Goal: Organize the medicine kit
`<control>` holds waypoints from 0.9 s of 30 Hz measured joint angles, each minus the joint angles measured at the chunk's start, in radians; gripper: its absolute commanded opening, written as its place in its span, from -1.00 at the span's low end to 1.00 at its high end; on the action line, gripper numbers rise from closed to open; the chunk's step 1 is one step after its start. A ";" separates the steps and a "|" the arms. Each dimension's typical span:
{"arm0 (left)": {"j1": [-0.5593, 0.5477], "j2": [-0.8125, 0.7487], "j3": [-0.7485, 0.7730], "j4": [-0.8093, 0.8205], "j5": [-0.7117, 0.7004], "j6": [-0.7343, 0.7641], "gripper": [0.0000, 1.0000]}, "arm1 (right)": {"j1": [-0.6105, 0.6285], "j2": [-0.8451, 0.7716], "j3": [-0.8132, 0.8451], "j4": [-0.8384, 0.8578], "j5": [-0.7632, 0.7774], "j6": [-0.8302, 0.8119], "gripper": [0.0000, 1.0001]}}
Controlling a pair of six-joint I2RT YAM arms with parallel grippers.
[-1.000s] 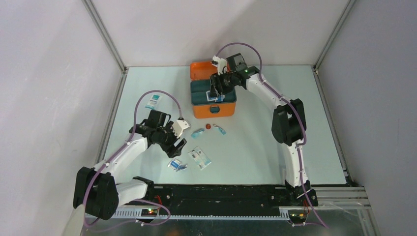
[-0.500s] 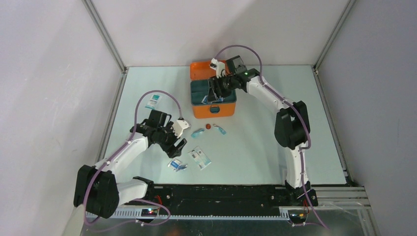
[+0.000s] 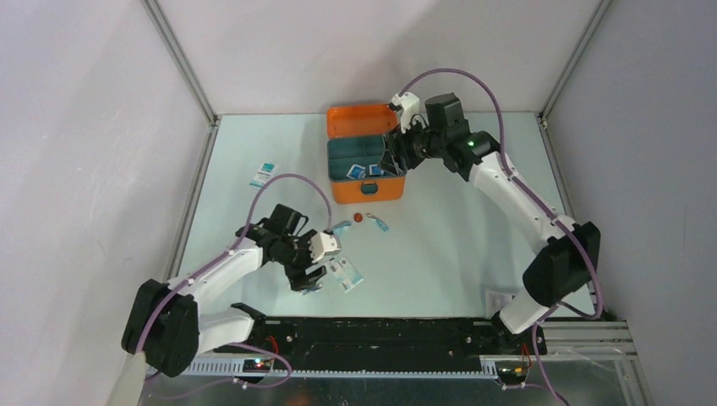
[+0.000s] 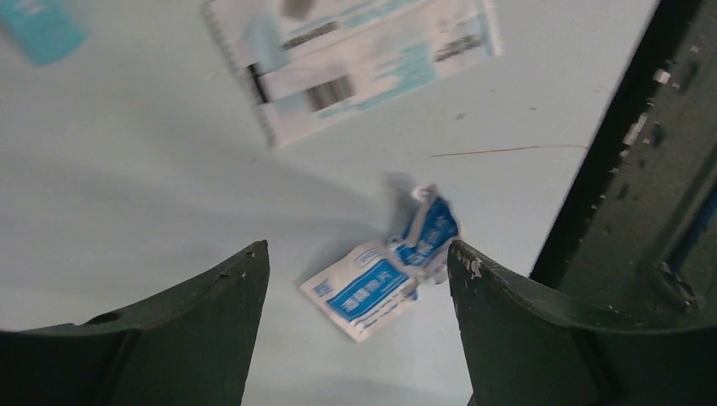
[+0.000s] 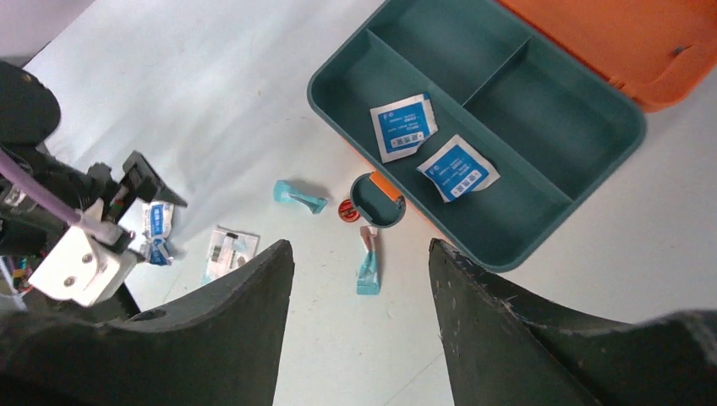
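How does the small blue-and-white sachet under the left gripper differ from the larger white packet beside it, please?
The small blue-and-white paper sachet is boldly blue; the larger white packet is mostly white with pale teal print. The sachet is crumpled at one end; the packet lies flat. The sachet lies under the open left gripper; the packet lies beyond its fingers. Both rest on the table.
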 measured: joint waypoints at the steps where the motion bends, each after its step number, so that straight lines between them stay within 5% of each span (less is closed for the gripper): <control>1: -0.025 0.001 -0.006 -0.003 0.004 0.013 0.60 | 0.000 -0.028 -0.019 0.010 0.010 -0.008 0.31; 15: -0.348 0.007 -0.014 -0.018 -0.156 -0.052 0.48 | -0.012 -0.081 -0.078 0.055 0.064 -0.049 0.32; 20: -0.461 0.074 -0.019 -0.019 -0.293 -0.106 -0.05 | -0.012 -0.081 -0.078 0.057 0.063 -0.048 0.31; 27: -0.481 0.134 0.027 -0.017 -0.431 -0.166 -0.78 | -0.012 -0.081 -0.078 0.061 0.063 -0.048 0.30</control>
